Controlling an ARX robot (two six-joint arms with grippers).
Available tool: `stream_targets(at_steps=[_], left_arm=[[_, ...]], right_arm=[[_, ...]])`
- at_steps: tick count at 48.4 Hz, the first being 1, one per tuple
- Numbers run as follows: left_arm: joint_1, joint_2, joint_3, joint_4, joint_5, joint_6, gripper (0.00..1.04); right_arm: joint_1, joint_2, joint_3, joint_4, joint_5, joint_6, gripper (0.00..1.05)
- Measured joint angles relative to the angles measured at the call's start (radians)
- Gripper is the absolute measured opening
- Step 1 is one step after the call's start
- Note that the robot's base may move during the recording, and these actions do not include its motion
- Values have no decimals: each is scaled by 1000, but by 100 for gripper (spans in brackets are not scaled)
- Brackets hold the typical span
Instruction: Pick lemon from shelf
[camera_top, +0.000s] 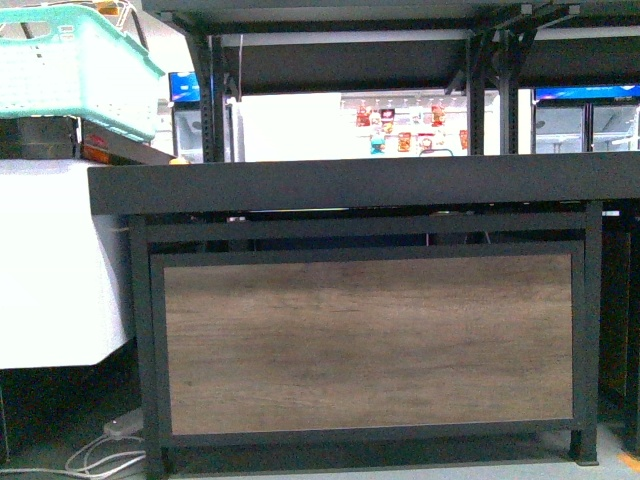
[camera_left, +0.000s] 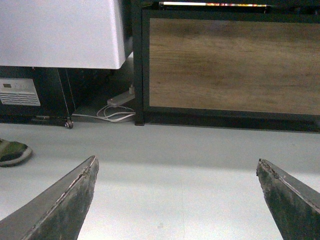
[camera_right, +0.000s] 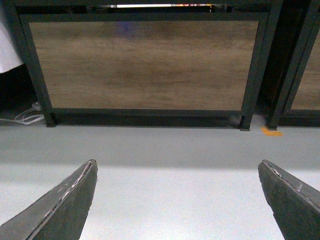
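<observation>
Ahead of left gripper (camera_left: 176, 161), across bare floor (camera_left: 175, 140): shelf (camera_left: 137, 65) with wood-grain panel (camera_left: 230, 65). Fingers spread wide, nothing between them. Right gripper (camera_right: 177, 163) likewise: wide apart, empty, facing the panel. Lemon unconfirmed: only a yellow-orange speck (camera_top: 176, 158) on the tray (camera_top: 350, 185), above that panel.

The left pincer (camera_left: 176, 160) is spread wide, its two dark, wedge-shaped fingers (camera_left: 65, 200) far apart with nothing between them. The right pincer (camera_right: 177, 162) is in the same pose, with its fingers (camera_right: 290, 195) equally wide and nothing gripped. Both wrists are held low, pointing forward and slightly downward. The finger edges look scuffed.
</observation>
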Motion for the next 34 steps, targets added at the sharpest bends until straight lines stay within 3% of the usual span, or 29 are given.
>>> stream_targets(at_steps=[34], left_arm=[[0,0,0,0,0,0,97]], right_arm=[[0,0,0,0,0,0,97]])
